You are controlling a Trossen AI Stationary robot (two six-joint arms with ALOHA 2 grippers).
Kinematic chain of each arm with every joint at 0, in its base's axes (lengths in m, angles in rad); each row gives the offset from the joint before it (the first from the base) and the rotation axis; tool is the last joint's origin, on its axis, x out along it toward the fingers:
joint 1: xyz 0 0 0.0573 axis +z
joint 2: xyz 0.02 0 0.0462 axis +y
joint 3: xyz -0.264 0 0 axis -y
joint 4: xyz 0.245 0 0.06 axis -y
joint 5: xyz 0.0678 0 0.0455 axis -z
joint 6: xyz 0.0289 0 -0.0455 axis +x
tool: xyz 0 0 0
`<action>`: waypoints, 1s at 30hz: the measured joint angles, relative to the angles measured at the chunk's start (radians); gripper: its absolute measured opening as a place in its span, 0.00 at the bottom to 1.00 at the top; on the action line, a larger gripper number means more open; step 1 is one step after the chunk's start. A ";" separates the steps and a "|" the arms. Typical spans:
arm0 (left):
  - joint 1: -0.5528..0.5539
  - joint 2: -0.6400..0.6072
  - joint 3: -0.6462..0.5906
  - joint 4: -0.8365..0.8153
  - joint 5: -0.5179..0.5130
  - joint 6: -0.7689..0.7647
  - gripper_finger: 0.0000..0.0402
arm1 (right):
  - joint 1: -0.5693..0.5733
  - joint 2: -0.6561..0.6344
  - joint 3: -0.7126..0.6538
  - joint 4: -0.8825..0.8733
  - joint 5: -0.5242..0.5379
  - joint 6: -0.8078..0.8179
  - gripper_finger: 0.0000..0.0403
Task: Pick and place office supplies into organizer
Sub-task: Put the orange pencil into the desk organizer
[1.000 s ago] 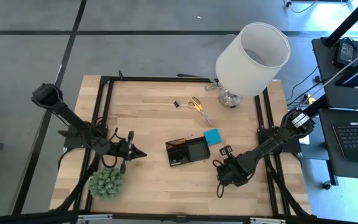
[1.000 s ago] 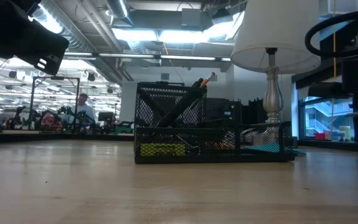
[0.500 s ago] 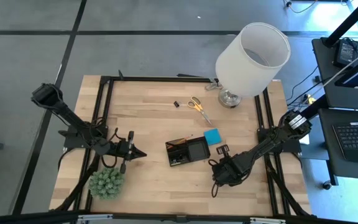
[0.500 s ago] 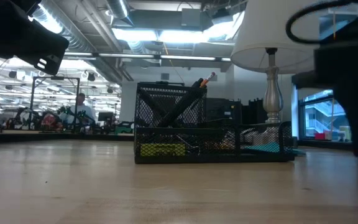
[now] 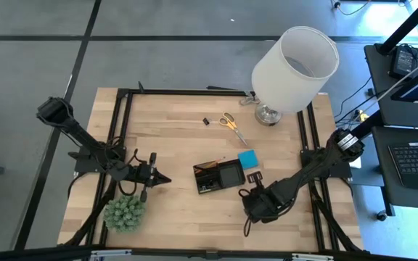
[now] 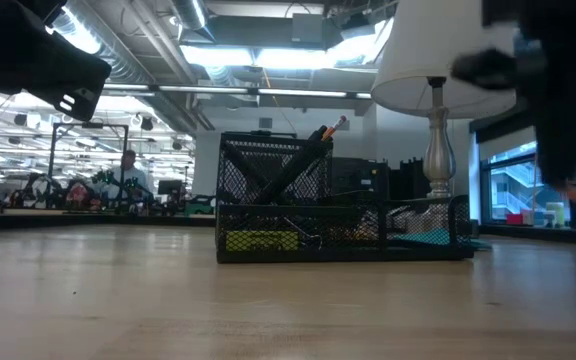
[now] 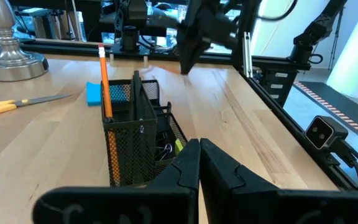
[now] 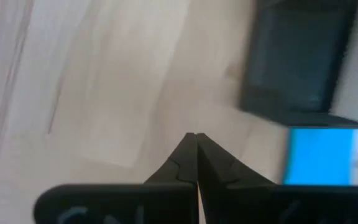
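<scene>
2 grippers, both with fingers pressed together, the left holding nothing and the right holding something thin and orange. The right gripper (image 5: 250,180) hangs over bare wood just beside the organizer (image 5: 220,176), with the blue pad (image 5: 247,159) close behind it. Farther off lie the scissors (image 5: 231,124) and a black clip (image 5: 205,121), near the lamp (image 5: 293,61). The left gripper (image 5: 164,178) waits on the organizer's other side, next to the green plant ball (image 5: 125,212).
</scene>
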 joint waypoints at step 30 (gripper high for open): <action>0.000 0.103 0.109 0.121 0.083 0.281 0.22 | 0.011 -0.004 0.596 0.373 0.283 -0.469 0.00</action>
